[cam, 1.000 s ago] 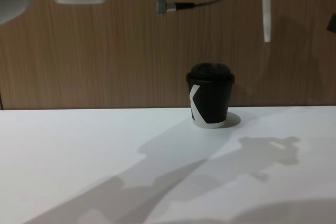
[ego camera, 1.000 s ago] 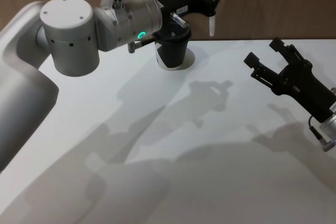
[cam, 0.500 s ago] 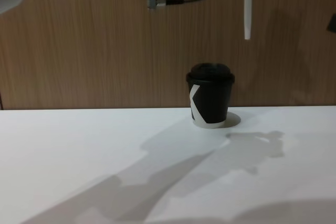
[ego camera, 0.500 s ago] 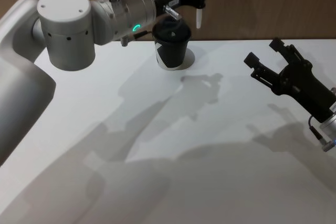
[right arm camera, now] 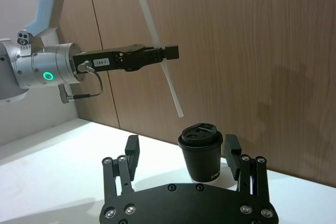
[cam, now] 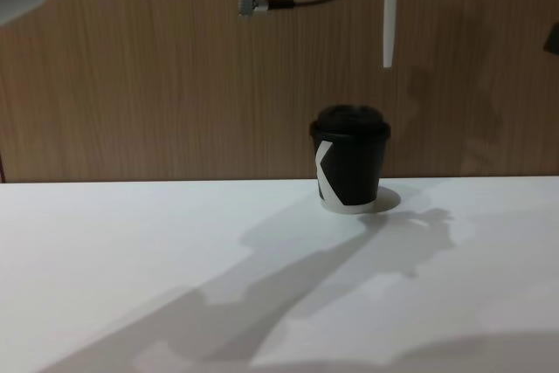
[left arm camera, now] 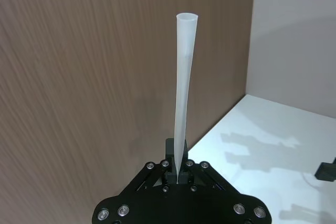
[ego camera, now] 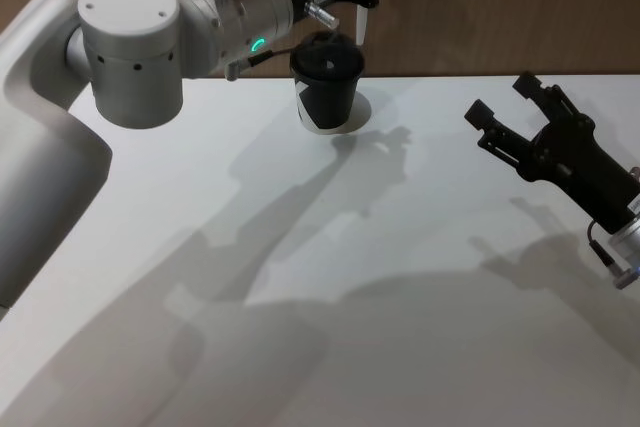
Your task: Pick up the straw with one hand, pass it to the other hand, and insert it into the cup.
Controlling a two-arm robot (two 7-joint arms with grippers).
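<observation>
Now the straw (cam: 388, 15) hangs in the air, pinched at mid-length by the closed jaws of the left gripper (right arm camera: 167, 52). Its long axis runs close to upright with a slight lean. From the jaws, the lower tip points down toward the cup (cam: 349, 163) but stands clear above it. In the chest view the tip sits over the lid's right edge rather than its middle. That sideways offset between tip and lid opening is what the insertion turns on. I judge the tip needs bringing toward the robot's left and squaring up before any descent.

The cup stands upright at the far side of the surface (ego camera: 400, 247), close to the wooden wall. The left arm is the nearer one, reaching over it. The right gripper (ego camera: 500, 97) waits well apart on the right, jaws spread and empty.

By count: one straw, one cup, two grippers.
</observation>
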